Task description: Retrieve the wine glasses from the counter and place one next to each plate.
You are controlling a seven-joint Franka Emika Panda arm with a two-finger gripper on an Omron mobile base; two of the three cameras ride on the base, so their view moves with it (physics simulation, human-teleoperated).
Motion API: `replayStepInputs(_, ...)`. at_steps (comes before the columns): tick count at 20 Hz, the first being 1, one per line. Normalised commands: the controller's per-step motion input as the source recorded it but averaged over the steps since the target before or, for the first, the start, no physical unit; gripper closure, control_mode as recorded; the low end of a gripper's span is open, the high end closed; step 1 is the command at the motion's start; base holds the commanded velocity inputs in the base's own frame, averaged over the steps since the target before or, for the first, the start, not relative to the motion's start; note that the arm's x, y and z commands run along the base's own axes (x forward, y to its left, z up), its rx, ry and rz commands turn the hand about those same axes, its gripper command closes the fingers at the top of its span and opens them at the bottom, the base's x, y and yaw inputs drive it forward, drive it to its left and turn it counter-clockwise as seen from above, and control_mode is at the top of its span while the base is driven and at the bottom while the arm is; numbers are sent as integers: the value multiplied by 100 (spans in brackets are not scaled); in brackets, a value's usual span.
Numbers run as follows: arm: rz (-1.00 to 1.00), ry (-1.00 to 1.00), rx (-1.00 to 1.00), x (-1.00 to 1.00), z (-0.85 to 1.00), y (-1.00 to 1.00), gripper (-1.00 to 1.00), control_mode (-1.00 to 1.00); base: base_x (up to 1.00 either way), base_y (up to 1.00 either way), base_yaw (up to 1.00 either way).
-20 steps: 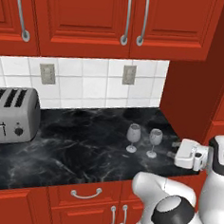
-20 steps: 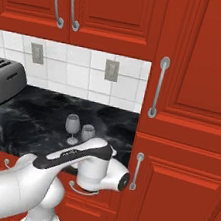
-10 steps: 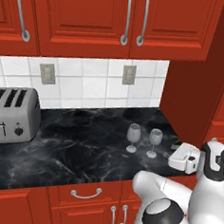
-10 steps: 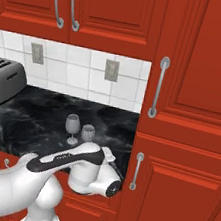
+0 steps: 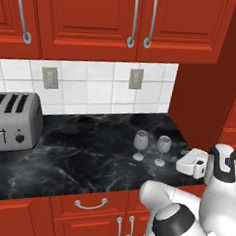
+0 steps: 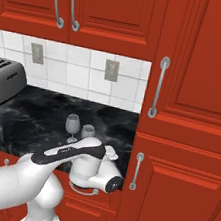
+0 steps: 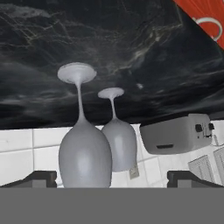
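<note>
Gripper (image 7: 112, 180), jaws wide and holding nothing, is rolled level with the two wine glasses (image 5: 140, 144) standing side by side on the counter (image 5: 87, 152), nearer glass (image 7: 84, 151) framed between fingertips (image 7: 41, 178), presumably for a side-on grasp.

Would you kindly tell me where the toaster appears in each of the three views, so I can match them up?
Left base view: the toaster stands at the left edge on the counter.
Right base view: the toaster sits at the left edge, partly cut off.
Hand view: the toaster appears upside down, right of centre.
Shared landmark: the two wine glasses.
</note>
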Motion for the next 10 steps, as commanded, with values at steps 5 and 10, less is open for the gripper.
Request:
replayStepInputs(5, 0, 3, 0, 19, -21, 6, -100, -100, 0, 0, 0)
replayStepInputs(10, 1, 0, 0, 19, -19, 3, -100, -100, 0, 0, 0)
